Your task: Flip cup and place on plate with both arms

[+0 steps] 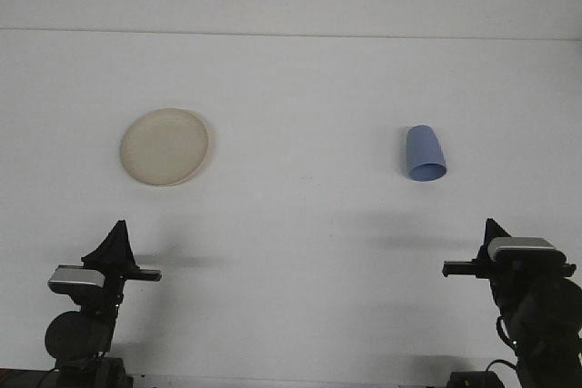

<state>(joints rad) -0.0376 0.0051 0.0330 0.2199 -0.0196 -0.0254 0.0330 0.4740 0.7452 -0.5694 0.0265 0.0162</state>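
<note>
Blue cup (426,154) on its side on table (300,224), right side, well apart from plate (165,146) at left. Looks light, stiff, slick plastic; I'd pinch mid-wall. My grippers' finger state: closed.

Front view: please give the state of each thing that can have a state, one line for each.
blue cup: on its side on the table, wide rim toward the near edge, untouched.
plate: flat on the table, nothing on it, far left of the cup.
left gripper: low at the near edge, holds nothing.
right gripper: raised at the near right, holds nothing, short of the cup.
</note>
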